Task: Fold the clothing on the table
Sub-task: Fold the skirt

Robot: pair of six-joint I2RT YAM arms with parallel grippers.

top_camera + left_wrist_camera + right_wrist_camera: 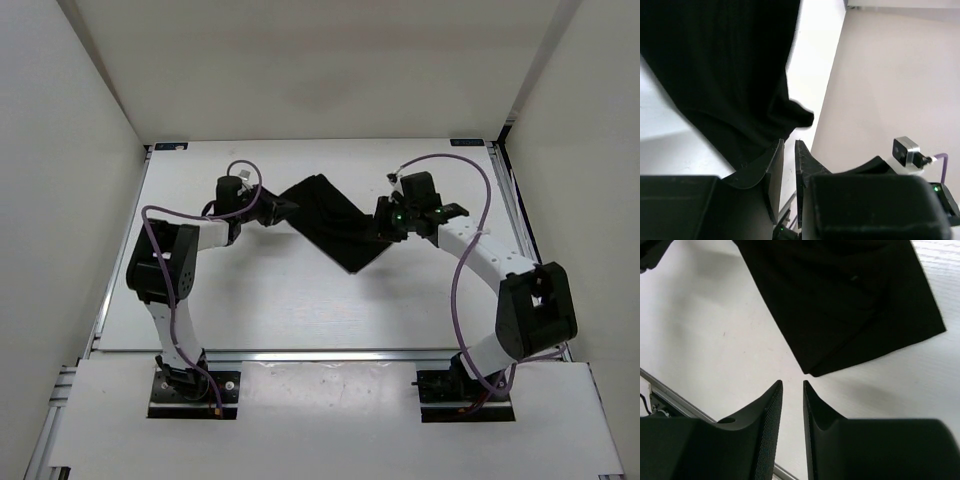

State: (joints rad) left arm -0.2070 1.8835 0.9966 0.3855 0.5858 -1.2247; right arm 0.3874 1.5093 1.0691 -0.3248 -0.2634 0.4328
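Note:
The clothing (335,225) is a black piece of fabric lying folded in a diagonal band in the middle of the white table (250,310). My left gripper (275,212) sits at its left end and my right gripper (385,222) at its right edge. In the left wrist view the clothing (725,65) fills the upper left, just beyond the left gripper (789,142), whose jaws stand slightly apart with bare table between them. In the right wrist view a corner of the clothing (840,305) lies just past the right gripper (792,382), which is open and empty.
White enclosure walls (60,150) surround the table on three sides. Silver rails (330,355) run along the near edge and the sides. Purple cables (460,165) loop above both arms. Part of the right arm (910,152) shows in the left wrist view.

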